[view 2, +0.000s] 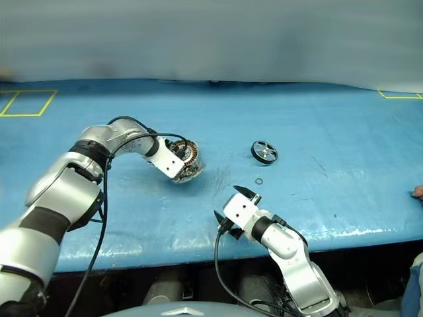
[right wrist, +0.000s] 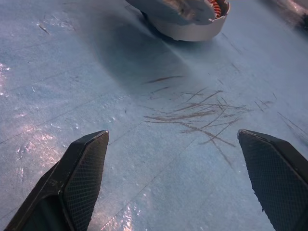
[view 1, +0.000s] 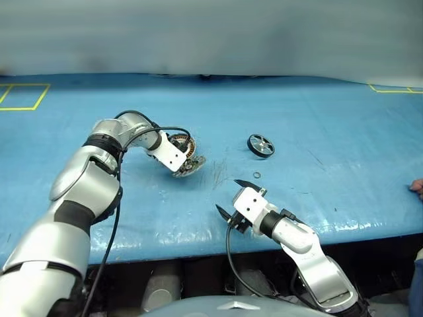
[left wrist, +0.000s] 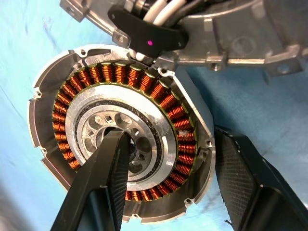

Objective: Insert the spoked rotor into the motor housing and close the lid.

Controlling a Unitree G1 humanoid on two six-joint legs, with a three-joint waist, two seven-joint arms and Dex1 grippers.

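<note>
Gripping the copper-wound, silver-rimmed motor housing (left wrist: 120,134) by its wall, one finger in the hollow centre and one outside, your left gripper (view 1: 187,158) tilts it on the blue worktop (view 1: 330,119). The black spoked rotor (view 1: 260,145) lies at three o'clock of it, well apart. Your right gripper (view 1: 238,196) is spread wide, holding nothing. Expect rigid, probably heavy metal; take the rotor by its thick rim.
</note>
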